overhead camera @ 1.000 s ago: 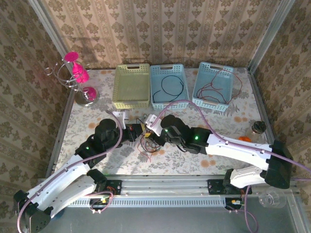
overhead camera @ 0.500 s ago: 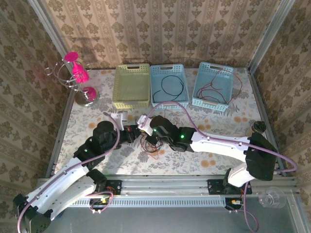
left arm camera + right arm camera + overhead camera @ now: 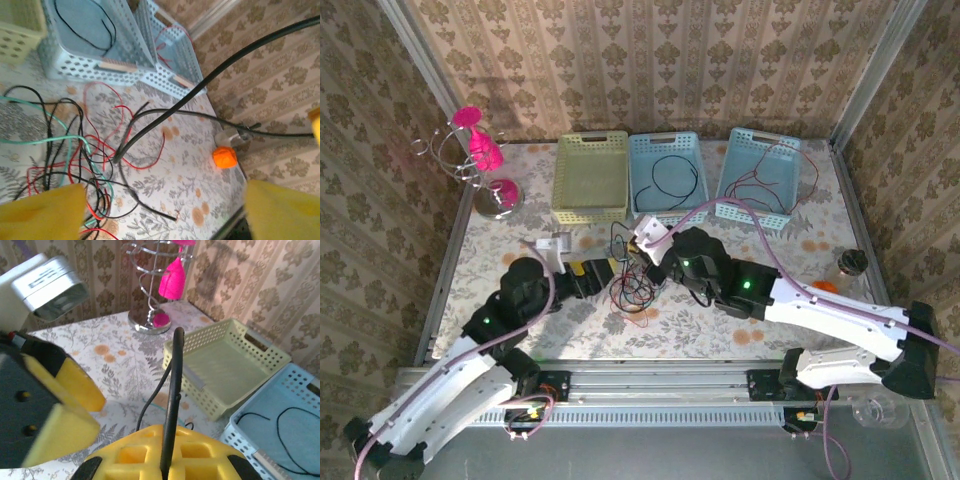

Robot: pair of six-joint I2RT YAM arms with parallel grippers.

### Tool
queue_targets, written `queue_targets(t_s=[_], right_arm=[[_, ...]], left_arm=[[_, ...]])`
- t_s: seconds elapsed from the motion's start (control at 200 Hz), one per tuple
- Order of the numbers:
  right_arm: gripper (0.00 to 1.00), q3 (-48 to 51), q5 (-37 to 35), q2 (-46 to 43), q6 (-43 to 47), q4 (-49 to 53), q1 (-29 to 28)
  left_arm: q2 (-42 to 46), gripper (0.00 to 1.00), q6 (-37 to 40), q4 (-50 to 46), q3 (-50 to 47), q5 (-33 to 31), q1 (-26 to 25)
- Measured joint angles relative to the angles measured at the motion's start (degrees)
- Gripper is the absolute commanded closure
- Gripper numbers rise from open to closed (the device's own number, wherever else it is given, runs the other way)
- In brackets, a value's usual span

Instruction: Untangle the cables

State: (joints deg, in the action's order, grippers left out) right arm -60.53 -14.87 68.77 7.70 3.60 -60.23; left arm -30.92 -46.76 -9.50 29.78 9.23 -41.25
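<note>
Partly, cables [image 3: 632, 290] in right claw [image 3: 165, 452]

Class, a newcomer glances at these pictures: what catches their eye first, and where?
The loose tangle of thin red, black and teal wires lies mid-table between the two arms, with the right claw shut on one black wire. At the far edge stand a pale yellow perforated plastic basket and two light blue baskets. A bright pink ornament on a wire stand sits far left.
</note>
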Motion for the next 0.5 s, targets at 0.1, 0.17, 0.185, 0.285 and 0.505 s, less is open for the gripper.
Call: queue_targets(t_s=[0.1, 0.17, 0.185, 0.285, 0.505], right_arm=[[1.00, -4.26, 0.26, -0.85, -0.04, 1.64, 1.16], [1.00, -8.11, 0.98, -1.40, -0.61, 1.86, 2.56], [1.00, -8.94, 1.29, -1.53, -0.66, 1.84, 2.89], [1.00, -14.03, 3.72, -2.01, -2.51, 1.38, 5.27], [1.00, -18.45, 14.45, -1.92, -16.04, -2.16, 15.80]], left_arm=[[6.54, 0.06, -0.42, -0.96, -2.99, -3.39, 0.13], [9.57, 0.06, -1.25, -1.31, -5.64, -4.68, 0.17], [9.88, 0.06, -1.33, -1.38, -6.19, -4.85, 0.22], [10.23, 0.06, -2.49, -2.19, -8.81, -5.44, 0.42], [9.38, 0.06, -4.22, -0.48, -10.45, -5.07, 0.48]])
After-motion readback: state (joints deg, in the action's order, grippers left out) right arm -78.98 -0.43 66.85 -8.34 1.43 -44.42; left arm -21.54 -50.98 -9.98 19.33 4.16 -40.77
